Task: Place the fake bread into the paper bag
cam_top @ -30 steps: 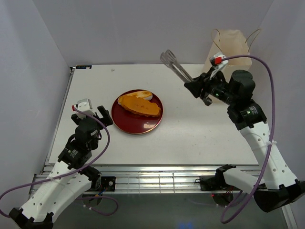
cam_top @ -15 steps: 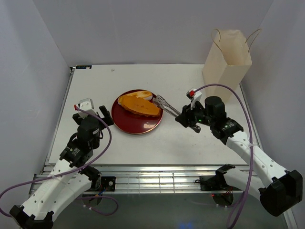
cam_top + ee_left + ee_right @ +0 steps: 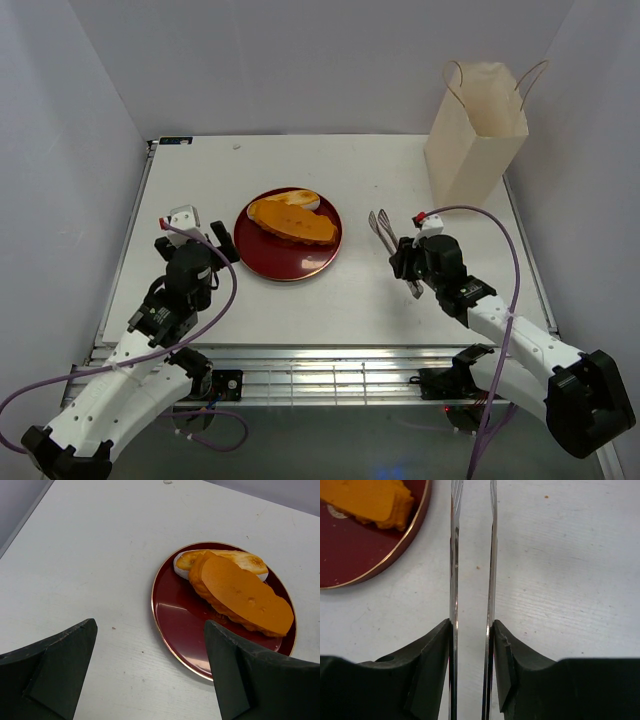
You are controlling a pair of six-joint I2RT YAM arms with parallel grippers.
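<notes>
The right end effector (image 3: 406, 262) sits low over the white worktop (image 3: 400, 170), to the right of the dark red plate (image 3: 290, 272). Its fingers are clamped on the handles of slim metal tongs (image 3: 385, 235). A second ago it was raised near the paper bag (image 3: 478, 120), and half a second ago the tong tips reached the plate's edge. Now the tips lie apart from the plate, the two blades slightly spread with nothing between them. The fake bread (image 3: 292, 217), glossy orange slices, rests on the plate, unmoved. The bag stands upright at the far right. The left end effector (image 3: 222, 243) hovers wide open and empty to the left of the plate, as before.
</notes>
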